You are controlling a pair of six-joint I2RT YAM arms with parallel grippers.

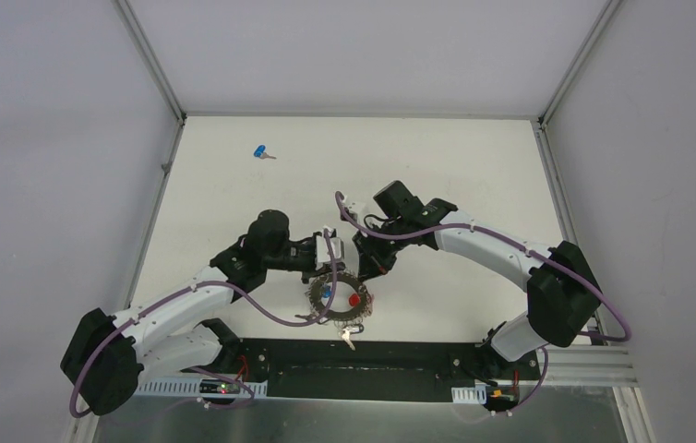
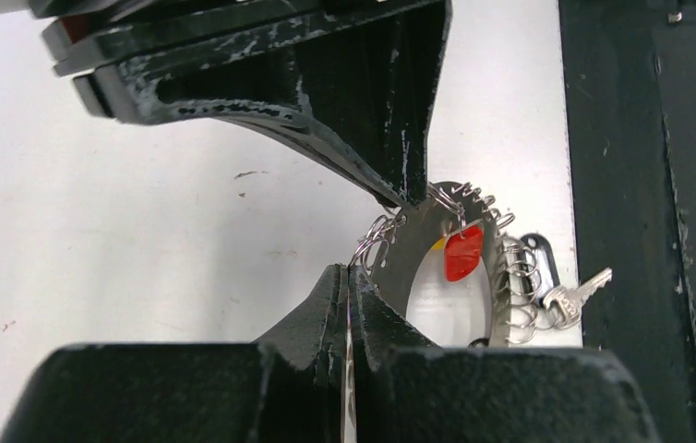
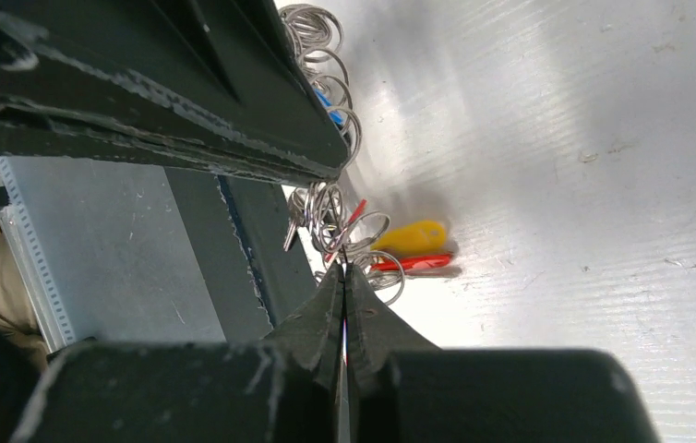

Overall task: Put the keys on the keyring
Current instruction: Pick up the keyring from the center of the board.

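Both claws are clenched, left gripper (image 2: 349,277) nipping the rim of the keyring (image 2: 418,235) near the front of the table (image 1: 474,185), right gripper (image 3: 344,272) pinched at the small loops (image 3: 330,217) by the yellow key (image 3: 409,238) (blue key (image 1: 260,152) lies far back left), so I'd ease it through gently, no yanking.

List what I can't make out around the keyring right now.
- Left wrist: the shut left gripper hides whether it pinches a small silver ring.
- Right wrist: past the shut right gripper, yellow-headed key, attachment lost among rings.
- Top view: large grey metal keyring partly covered by both grippers; blue-headed silver key too small.
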